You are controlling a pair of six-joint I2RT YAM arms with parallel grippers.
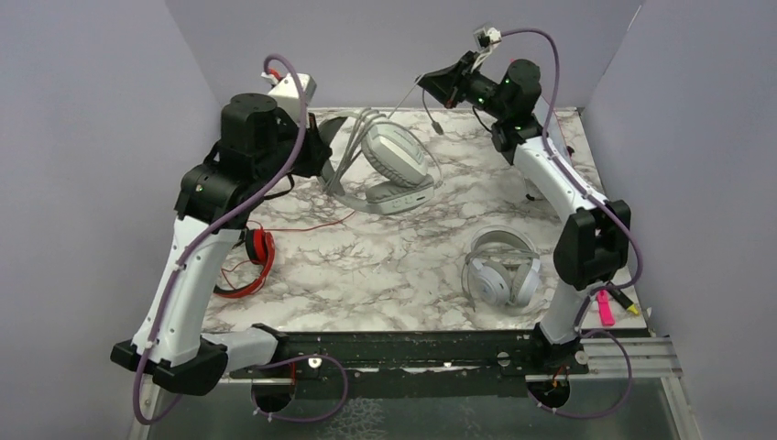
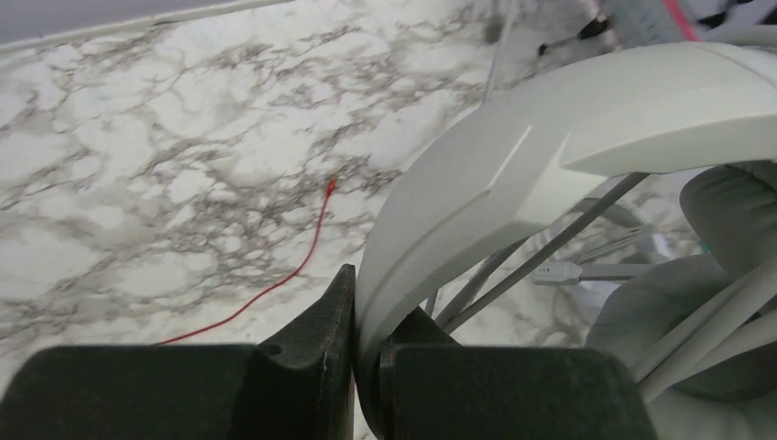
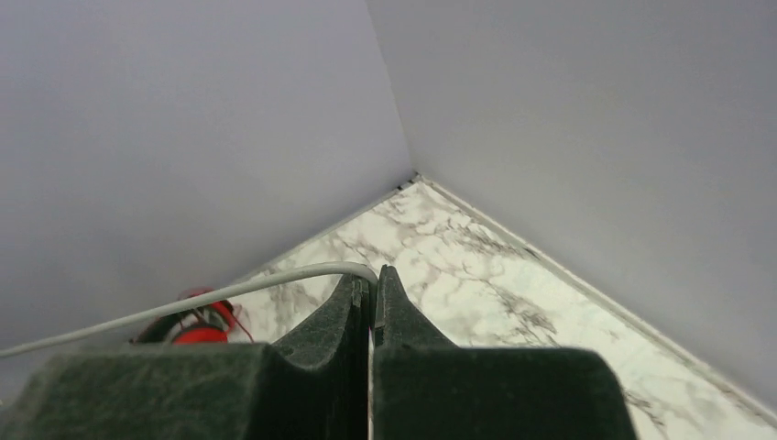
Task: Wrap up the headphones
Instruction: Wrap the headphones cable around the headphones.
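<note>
the left gripper is clamped on the headband of the grey headset. it holds the headset up high above the far left part of the table, so the band and ear cups stand free for the cable to pass round them. several turns of cable already lie across the cups.

the right gripper is raised near the back wall, its fingers pressed together on the thin cable close to its loose end, and the plug hangs below it. held this high, the line runs taut from the headset. this looks like 1 of the last turns.

the other 2 sit on the table: the white headset near right, and the red headset near left, its red cord lying loose.
</note>
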